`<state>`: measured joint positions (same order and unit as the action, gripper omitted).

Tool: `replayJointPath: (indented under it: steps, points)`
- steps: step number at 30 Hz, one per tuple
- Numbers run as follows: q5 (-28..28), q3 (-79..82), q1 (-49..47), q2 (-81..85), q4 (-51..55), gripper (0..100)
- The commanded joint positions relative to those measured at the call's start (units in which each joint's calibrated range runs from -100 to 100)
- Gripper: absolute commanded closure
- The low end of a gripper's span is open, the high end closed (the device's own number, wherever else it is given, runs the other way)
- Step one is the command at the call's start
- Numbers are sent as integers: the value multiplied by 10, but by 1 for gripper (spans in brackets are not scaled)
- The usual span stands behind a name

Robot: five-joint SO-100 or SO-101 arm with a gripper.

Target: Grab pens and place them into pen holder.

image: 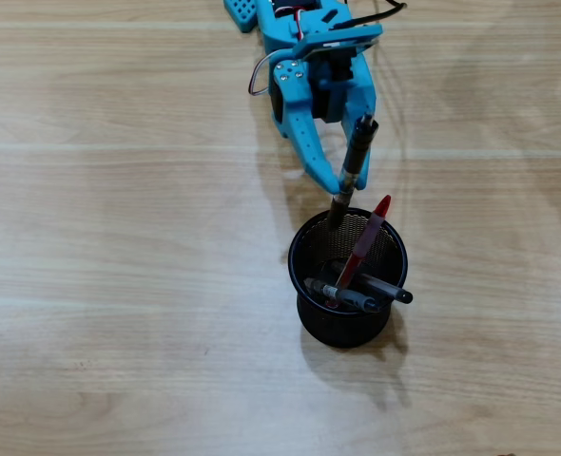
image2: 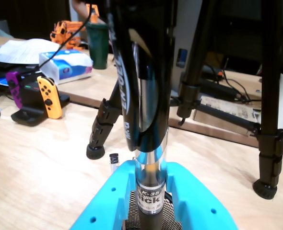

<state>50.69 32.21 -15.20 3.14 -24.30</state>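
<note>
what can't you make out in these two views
- Overhead view: the held pen's lower tip, hidden inside the pen holder.
- Overhead view: the arm's base, cut off by the top edge.
- Wrist view: the gripper's finger bases, cut off at the bottom edge.

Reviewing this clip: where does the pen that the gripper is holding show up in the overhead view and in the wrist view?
Overhead view: the black pen stands right of centre, clamped by the blue gripper, lower end just inside the pen holder's upper rim.
Wrist view: the same pen fills the centre, rising from between the blue fingers out of the top edge.
Shared landmark: the holder's black mesh, visible at the wrist view's bottom edge.
</note>
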Motion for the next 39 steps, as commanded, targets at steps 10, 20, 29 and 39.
replayJointPath:
  steps: [10, 20, 29, 39]
  points:
    - [-3, -4, -1, 11, -14, 85]
    - [-46, 5, 4, 83, -5, 95]
    - [-79, 62, 2, 261, 189, 97]
    - [-164, 122, 23, 462, 420, 97]
